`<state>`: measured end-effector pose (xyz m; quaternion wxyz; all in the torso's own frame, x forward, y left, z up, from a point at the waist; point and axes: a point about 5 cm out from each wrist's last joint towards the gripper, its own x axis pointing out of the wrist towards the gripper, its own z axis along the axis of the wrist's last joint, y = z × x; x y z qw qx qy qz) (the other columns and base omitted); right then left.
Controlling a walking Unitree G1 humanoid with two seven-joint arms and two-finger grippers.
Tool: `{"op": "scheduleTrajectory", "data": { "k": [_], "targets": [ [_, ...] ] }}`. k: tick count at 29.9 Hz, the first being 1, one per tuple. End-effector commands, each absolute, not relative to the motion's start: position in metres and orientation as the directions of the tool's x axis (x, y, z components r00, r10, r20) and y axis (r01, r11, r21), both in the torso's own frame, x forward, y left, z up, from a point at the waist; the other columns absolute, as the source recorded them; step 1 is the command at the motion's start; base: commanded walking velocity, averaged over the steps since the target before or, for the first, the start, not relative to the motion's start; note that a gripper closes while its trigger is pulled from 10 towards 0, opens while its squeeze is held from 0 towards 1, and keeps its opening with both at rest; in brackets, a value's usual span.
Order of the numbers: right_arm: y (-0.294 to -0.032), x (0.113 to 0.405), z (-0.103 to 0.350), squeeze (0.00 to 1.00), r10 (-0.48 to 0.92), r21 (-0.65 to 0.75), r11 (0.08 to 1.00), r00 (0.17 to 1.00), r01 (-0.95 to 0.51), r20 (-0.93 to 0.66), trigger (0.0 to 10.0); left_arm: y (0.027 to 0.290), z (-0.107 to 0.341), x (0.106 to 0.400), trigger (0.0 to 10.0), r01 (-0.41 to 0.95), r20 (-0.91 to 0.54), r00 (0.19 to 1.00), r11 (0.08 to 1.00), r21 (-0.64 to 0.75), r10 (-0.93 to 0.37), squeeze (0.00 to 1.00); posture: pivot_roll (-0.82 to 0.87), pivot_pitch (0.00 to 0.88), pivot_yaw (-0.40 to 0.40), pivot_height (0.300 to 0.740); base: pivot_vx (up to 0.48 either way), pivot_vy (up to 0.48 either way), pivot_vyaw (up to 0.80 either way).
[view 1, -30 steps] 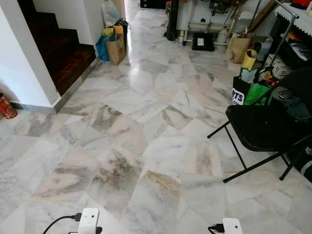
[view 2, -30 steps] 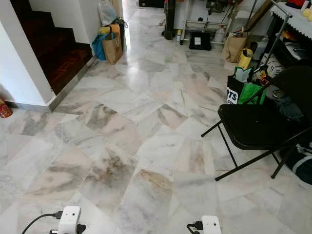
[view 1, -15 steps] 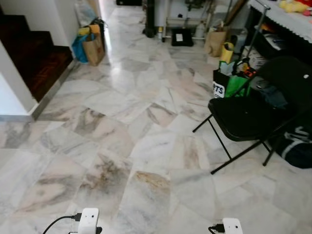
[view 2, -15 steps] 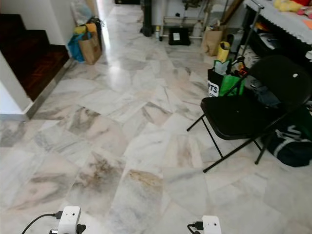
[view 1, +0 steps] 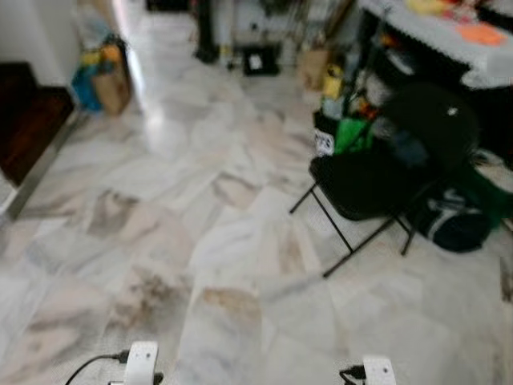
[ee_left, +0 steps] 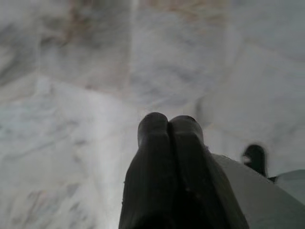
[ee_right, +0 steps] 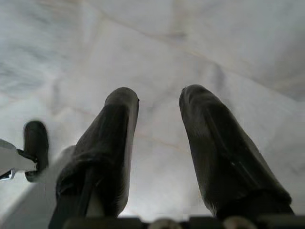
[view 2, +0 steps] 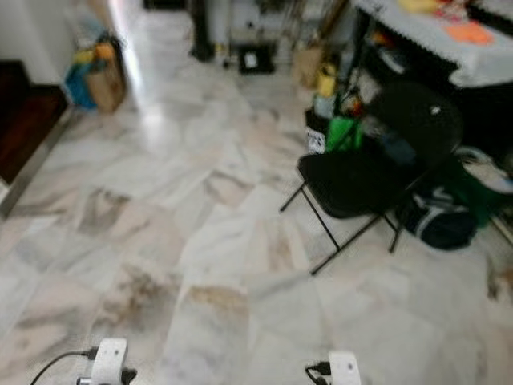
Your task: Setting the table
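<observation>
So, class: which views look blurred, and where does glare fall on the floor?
Both eye views are motion-blurred, softening the folding chair; glare streaks the marble floor near the paper bag. The wrist views are soft-focused on the floor, with the left hand and right hand dark.

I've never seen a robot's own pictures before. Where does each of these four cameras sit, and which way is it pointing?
Left eye, on the head: forward and down at the marble floor, with the folding chair to the right.
Right eye, beside it: the same floor and chair.
Left wrist: down at the floor along the left gripper, fingers shut.
Right wrist: down at the floor along the right gripper, fingers open.
Shared: all four show marble; both eyes show the chair.
</observation>
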<state>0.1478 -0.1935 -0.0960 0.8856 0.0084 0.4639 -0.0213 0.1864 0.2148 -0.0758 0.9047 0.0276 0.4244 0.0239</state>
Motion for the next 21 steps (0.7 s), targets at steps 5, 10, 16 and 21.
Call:
{"op": "scheduleTrajectory", "data": {
  "k": [5,10,16,21],
  "targets": [
    [-0.191,0.202,-0.074,0.0,-0.045,0.082,0.98,0.6,0.182,-0.799,10.0,0.217,-0.073,0.195,10.0,0.143,-0.806,0.591,0.978,0.15,0.037,0.0,0.11,0.0,-0.034,0.74,0.0,0.0,-0.78],
    [-0.192,0.203,-0.074,0.0,-0.045,0.084,0.979,0.601,0.185,-0.798,10.0,0.224,-0.069,0.2,10.0,0.081,-0.79,0.61,0.986,0.145,0.066,0.0,0.11,0.0,-0.036,0.74,0.0,0.0,-0.78],
    [-0.194,0.202,-0.074,0.0,-0.055,0.084,0.976,0.599,0.201,-0.799,10.0,0.225,-0.068,0.201,10.0,0.077,-0.788,0.612,0.986,0.147,0.07,0.0,0.1,0.0,-0.031,0.74,0.0,0.0,-0.78],
    [-0.195,0.202,-0.074,0.0,-0.058,0.081,0.976,0.597,0.204,-0.8,10.0,0.225,-0.066,0.203,10.0,0.082,-0.78,0.622,0.985,0.151,0.067,0.0,0.1,0.0,-0.028,0.74,0.0,0.0,-0.78]
  ]
}}
